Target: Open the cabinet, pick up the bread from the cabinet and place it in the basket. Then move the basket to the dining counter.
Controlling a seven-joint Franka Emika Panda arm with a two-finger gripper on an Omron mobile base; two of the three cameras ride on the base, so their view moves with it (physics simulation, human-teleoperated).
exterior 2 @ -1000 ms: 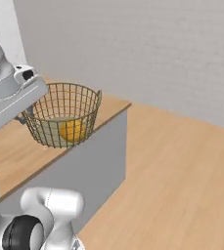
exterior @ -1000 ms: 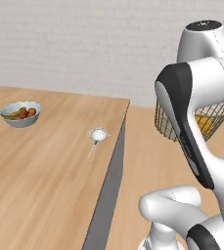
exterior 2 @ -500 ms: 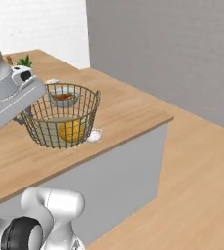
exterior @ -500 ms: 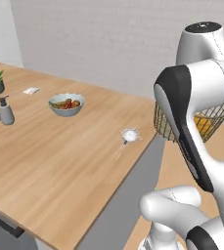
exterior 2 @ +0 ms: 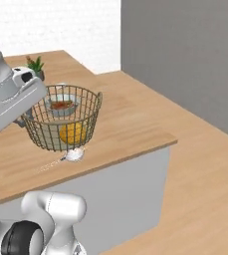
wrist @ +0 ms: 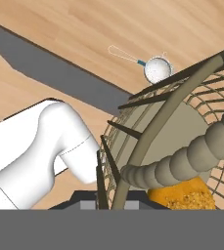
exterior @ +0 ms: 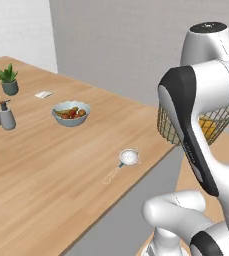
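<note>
Right now my gripper (exterior 2: 25, 121) is clamped shut on the rim of the wire basket (exterior 2: 65, 124), which hangs in the air off the near edge of the dining counter (exterior: 61, 170). The bread (exterior 2: 72, 133) sits on the basket's flat bottom. On the wood top lie a small mesh strainer (exterior: 128, 157), a bowl of fruit (exterior: 71, 113), a soap dispenser (exterior: 6, 115) and a potted plant (exterior: 8, 80).

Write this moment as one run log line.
gripper: shut on basket rim | bread: inside basket | basket: held up near dining counter
</note>
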